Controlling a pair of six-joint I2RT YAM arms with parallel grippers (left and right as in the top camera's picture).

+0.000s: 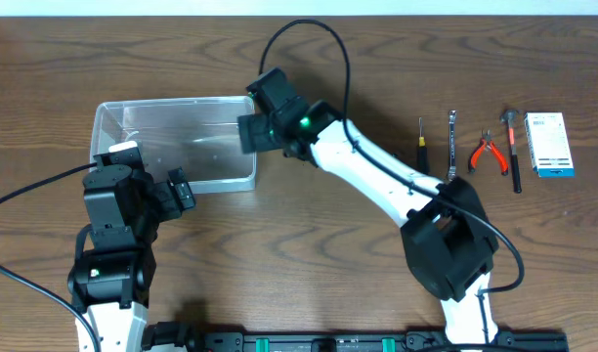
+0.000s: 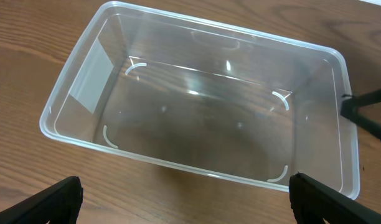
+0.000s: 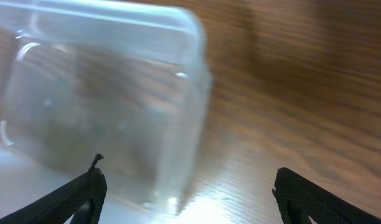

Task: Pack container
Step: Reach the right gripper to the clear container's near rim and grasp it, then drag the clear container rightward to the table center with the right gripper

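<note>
The clear plastic container point(image 1: 172, 147) stands empty at the left of the table. It fills the left wrist view point(image 2: 197, 118) and shows blurred in the right wrist view point(image 3: 103, 106). My left gripper point(image 1: 172, 191) is open and empty just in front of the container's near wall; its fingertips point(image 2: 184, 199) flank bare table. My right gripper point(image 1: 252, 127) is open and empty at the container's right end, its jaws point(image 3: 187, 196) straddling that end wall. One finger is over the inside, the other outside.
At the right lie a small screwdriver point(image 1: 421, 142), a thin metal tool point(image 1: 452, 142), red-handled pliers point(image 1: 490, 152), a hammer point(image 1: 513, 147) and a white-and-blue box point(image 1: 550, 144). Cables trail at the left and behind the right arm.
</note>
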